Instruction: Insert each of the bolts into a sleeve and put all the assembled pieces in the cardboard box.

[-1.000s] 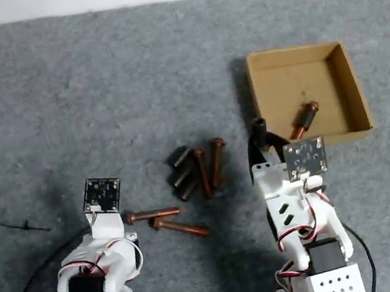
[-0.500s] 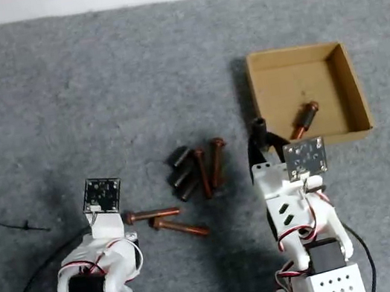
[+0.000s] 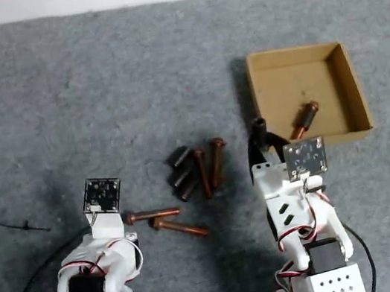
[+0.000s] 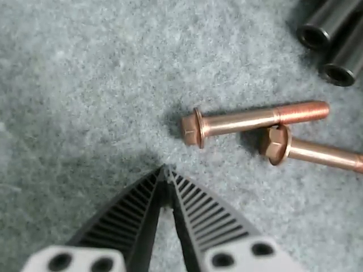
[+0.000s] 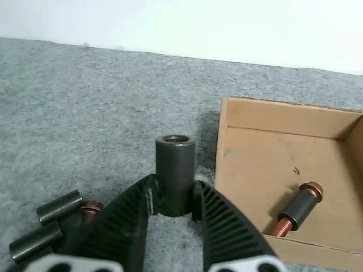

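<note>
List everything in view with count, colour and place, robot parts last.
cardboard box: one, brown, on the carpet ahead of the right arm.
assembled piece: one, copper bolt in a black sleeve, lying in the box.
loose bolts: four, copper; two by the left arm, two beside the loose sleeves.
loose sleeves: three, black, clustered between the arms.
held sleeve: one, black, upright in the right arm's jaws.
thin strand: one, black, on the carpet outside the left arm.
carpet: grey, under everything.
left arm: white, jaws shut and empty.
right arm: white, jaws shut on the held sleeve.
</note>
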Controlling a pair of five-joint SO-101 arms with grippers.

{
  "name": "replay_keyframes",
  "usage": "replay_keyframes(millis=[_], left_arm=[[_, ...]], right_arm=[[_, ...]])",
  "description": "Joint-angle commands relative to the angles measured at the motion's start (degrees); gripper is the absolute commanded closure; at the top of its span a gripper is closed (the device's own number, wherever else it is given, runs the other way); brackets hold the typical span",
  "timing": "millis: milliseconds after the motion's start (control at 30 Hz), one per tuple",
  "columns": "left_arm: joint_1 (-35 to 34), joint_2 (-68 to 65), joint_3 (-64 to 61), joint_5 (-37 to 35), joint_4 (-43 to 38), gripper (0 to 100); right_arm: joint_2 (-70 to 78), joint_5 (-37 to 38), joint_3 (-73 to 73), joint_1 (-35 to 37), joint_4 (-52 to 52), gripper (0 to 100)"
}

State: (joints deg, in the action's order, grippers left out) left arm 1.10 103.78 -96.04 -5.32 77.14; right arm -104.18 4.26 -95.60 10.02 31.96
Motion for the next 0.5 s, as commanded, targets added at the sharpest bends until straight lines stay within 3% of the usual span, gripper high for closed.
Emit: replay_keyframes(millis=[0,467], left_arm=[[-0.75,0.75,-1.1,0.35,0.18,99],[-0.4,0.84,-1.1,0.18,0.26,99]], right_arm=[[-1.1,0.62,-2.24,-0.48,-2.24,99.4],[-1.1,0.62,-2.42,-0.48,-2.24,99.4]])
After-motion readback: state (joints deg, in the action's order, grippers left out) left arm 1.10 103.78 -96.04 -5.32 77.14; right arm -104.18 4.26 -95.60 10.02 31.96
